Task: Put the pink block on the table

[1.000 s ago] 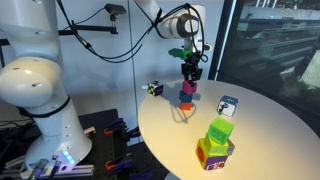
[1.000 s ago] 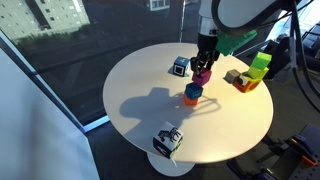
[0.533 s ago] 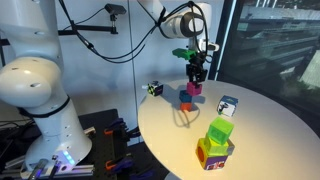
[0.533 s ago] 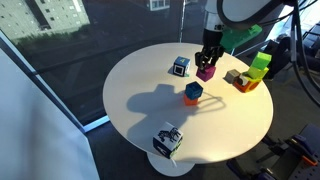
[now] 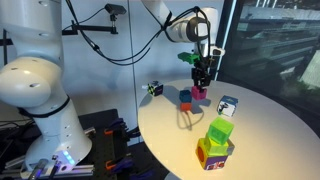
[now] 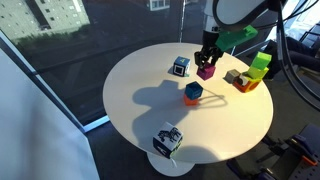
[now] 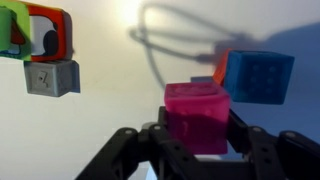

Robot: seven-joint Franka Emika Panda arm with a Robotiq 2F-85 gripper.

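My gripper (image 5: 202, 82) (image 6: 207, 62) (image 7: 197, 135) is shut on the pink block (image 5: 199, 92) (image 6: 205, 71) (image 7: 197, 116), a small magenta cube held between the two black fingers above the round off-white table (image 5: 255, 130) (image 6: 140, 100) (image 7: 120, 110). The block hangs beside a small blue cube (image 5: 186, 97) (image 6: 193, 90) (image 7: 257, 76) that sits on an orange cube (image 6: 190, 99) (image 7: 220, 72). The pink block is held well clear of the table top.
A lime-green cube (image 5: 220, 131) (image 6: 261, 64) tops a stack of coloured blocks (image 5: 213, 152) (image 6: 243, 80) (image 7: 40, 35). A grey cube (image 7: 52, 77) lies by it. Patterned cubes (image 5: 153, 88) (image 6: 180, 66) (image 5: 227, 105) (image 6: 167, 140) stand near the table edges.
My gripper has carried the pink block off the top of the blue cube, sideways and a little down toward the table.
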